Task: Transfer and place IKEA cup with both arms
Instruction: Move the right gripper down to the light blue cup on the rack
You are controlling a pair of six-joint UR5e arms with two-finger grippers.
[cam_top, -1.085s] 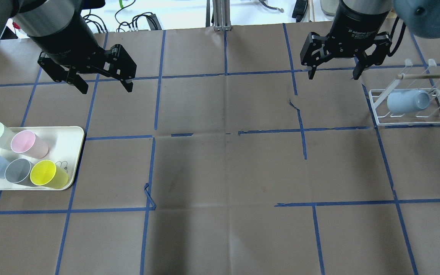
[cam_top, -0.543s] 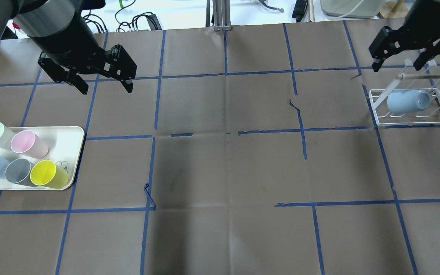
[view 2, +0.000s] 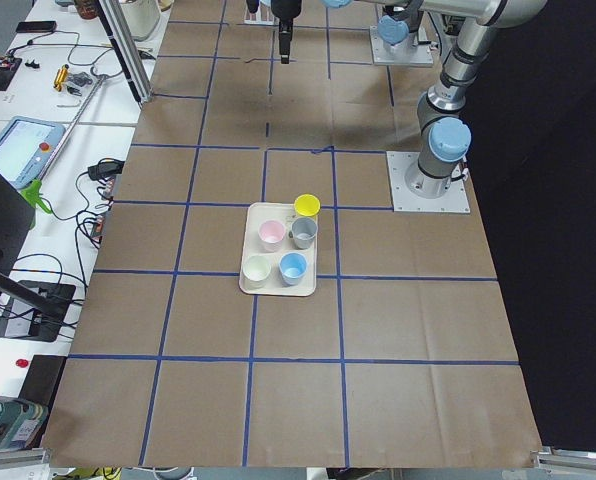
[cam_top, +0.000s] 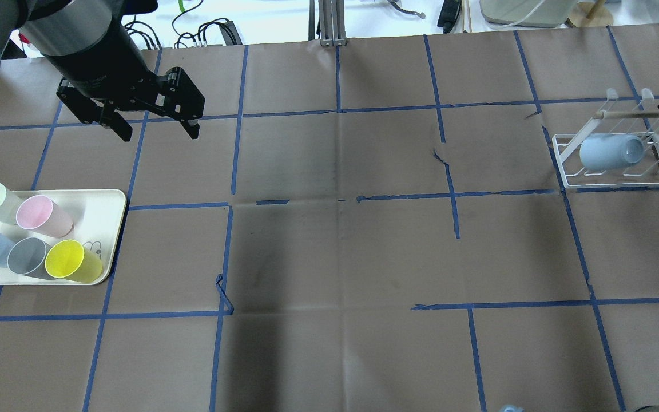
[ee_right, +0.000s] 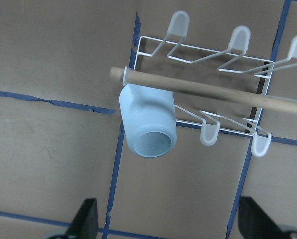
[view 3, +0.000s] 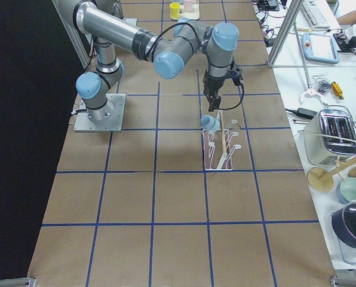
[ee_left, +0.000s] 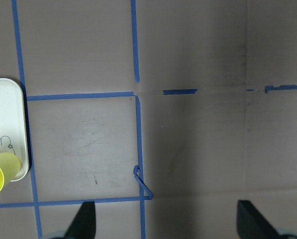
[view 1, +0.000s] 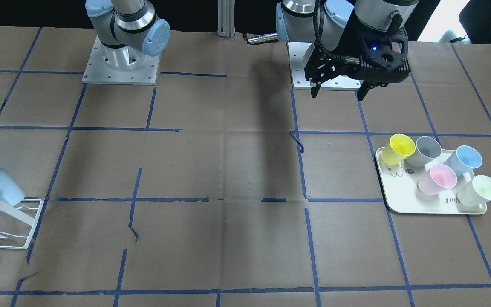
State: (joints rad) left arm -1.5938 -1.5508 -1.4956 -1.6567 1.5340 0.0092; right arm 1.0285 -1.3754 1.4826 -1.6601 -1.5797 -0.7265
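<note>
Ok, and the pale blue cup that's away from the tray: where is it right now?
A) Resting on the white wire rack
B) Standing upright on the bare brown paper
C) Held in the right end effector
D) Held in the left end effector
A: the pale blue cup sits tilted on the white wire rack, just under its wooden rod, with nothing gripping it.
</note>
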